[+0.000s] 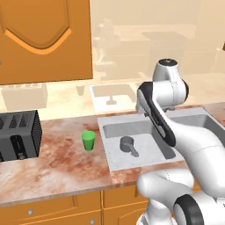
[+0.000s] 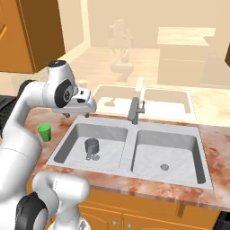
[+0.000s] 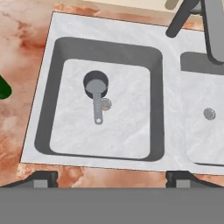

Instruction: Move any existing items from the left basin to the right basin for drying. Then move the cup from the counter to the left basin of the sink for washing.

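Hand view has the gripper (image 3: 111, 177) spread wide, holding nothing, high over the left basin (image 3: 131, 144). The pot (image 3: 96, 85) sits there beside the drain; the cup (image 1: 88, 140) stands on the counter (image 1: 57, 162) left of the sink (image 1: 107, 145).

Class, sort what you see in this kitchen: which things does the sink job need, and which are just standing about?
Needed: pot in the left basin; right basin; green cup on the counter.

Standing about: toaster; faucet; wall cabinet.
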You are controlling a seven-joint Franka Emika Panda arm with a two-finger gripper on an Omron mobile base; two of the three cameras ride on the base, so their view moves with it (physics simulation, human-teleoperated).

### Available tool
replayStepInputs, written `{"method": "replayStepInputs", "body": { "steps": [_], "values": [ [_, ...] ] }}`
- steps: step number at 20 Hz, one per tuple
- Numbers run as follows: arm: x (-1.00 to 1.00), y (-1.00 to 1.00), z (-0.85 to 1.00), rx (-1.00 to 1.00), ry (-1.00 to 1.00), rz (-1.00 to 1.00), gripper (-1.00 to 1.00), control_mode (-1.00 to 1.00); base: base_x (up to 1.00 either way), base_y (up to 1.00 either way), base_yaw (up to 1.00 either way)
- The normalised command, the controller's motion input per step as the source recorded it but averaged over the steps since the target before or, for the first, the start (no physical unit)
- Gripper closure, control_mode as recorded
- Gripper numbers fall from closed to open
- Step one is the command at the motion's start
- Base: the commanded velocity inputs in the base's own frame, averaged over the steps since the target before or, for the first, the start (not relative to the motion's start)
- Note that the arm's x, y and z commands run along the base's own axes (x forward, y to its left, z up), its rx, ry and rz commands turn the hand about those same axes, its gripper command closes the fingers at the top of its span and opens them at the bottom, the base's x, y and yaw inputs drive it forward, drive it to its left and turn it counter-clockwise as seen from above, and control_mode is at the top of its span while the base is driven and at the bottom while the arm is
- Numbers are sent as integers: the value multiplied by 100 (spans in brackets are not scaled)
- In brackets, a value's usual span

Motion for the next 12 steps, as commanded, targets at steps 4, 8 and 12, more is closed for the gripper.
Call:
{"method": "replayStepInputs", "body": {
  "steps": [4,8,12],
  "values": [
    [-5,0,-20,0,0,0,-100,-100,0,0,0],
    [-4,0,-18,0,1,0,-100,-100,0,0,0],
    [0,7,-22,0,2,0,-100,-100,0,0,0]
  ]
}}
